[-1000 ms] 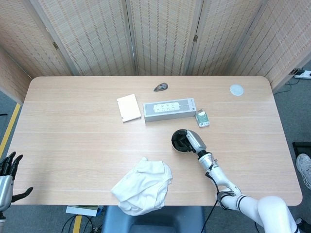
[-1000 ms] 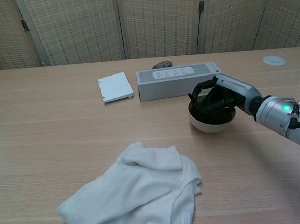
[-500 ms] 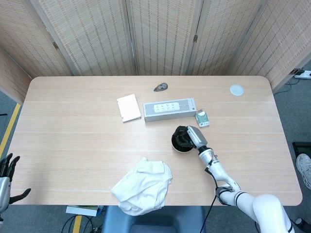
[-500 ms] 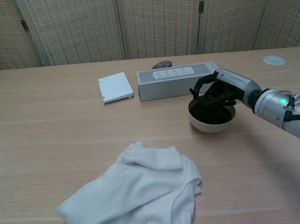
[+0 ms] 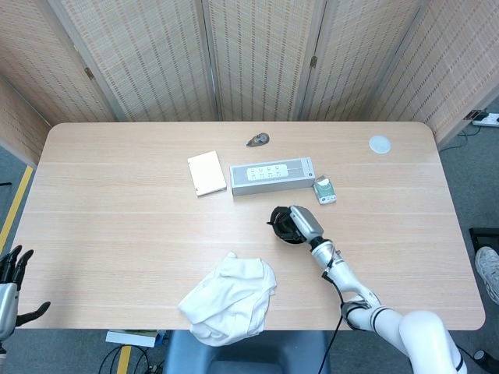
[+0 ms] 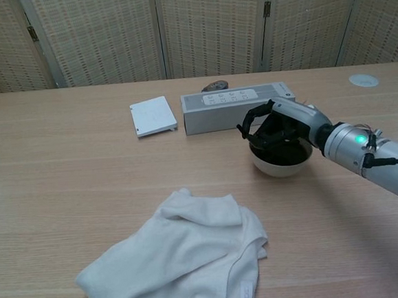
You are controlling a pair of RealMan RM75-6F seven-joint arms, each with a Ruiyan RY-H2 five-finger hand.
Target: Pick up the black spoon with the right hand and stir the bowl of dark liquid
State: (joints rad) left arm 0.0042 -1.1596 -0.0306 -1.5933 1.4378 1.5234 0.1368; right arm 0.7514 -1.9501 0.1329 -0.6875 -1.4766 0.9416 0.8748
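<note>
A white bowl [image 6: 280, 166] of dark liquid stands right of the table's centre, its rim partly showing in the head view [image 5: 286, 237]. My right hand [image 6: 274, 125] [image 5: 292, 220] hovers over the bowl, its dark fingers curled down into it. They seem to grip the black spoon, which is lost among the fingers and the dark liquid. My left hand [image 5: 11, 281] hangs off the table's near left corner, fingers spread, holding nothing.
A crumpled white cloth [image 6: 180, 257] [image 5: 230, 300] lies near the front edge. Just behind the bowl is a grey power strip [image 6: 233, 107], with a white square pad [image 6: 152, 115] to its left. A white disc [image 6: 363, 79] lies at the far right.
My right hand has shifted slightly leftward, staying over the bowl. The bowl and the left hand stay where they were.
</note>
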